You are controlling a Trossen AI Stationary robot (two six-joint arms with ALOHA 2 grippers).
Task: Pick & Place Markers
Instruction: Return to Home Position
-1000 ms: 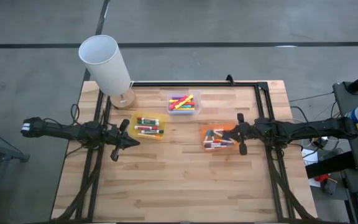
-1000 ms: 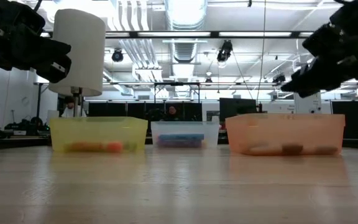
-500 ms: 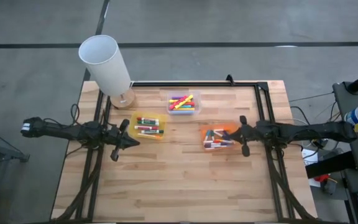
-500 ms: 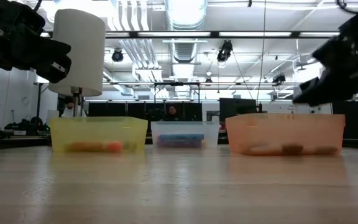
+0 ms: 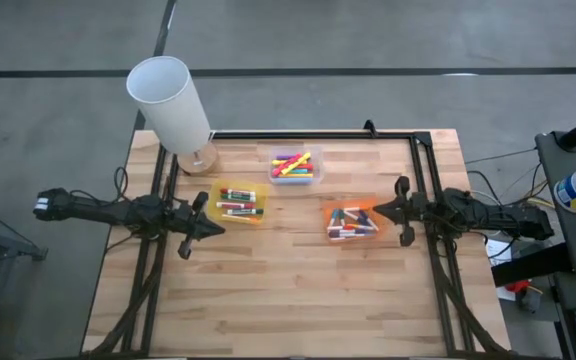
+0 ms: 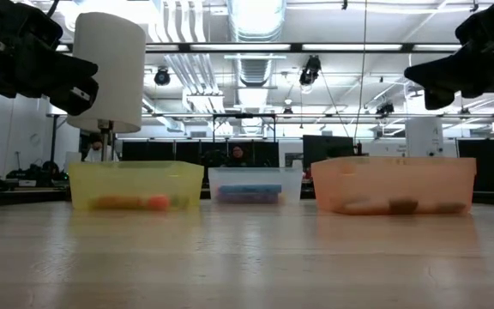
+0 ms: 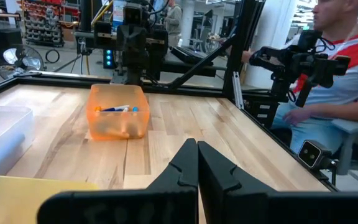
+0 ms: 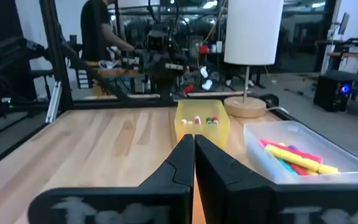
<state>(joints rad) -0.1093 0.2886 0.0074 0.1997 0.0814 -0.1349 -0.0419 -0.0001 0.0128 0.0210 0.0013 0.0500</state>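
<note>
1. Currently, the markers (image 5: 238, 204) are contained in the yellow tray (image 5: 216, 188) (table 10 o'clock), clear tray (image 5: 296, 180) (12) and orange tray (image 5: 326, 210) (2).
2. The left gripper (image 5: 218, 228) is pinched together, empty, at the yellow tray's 8 o'clock.
3. The right gripper (image 5: 376, 208) is likewise pinched, empty, at the orange tray's 3 o'clock.

You've got one yellow tray (image 6: 135, 176), one clear tray (image 6: 256, 175), one orange tray (image 6: 393, 176), one lamp (image 5: 171, 103), and markers (image 8: 294, 155) too small to count.

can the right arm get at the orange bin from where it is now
Probably yes: the right gripper hovers shut close by the orange bin, with nothing between them, and the bin's top is open.
</note>
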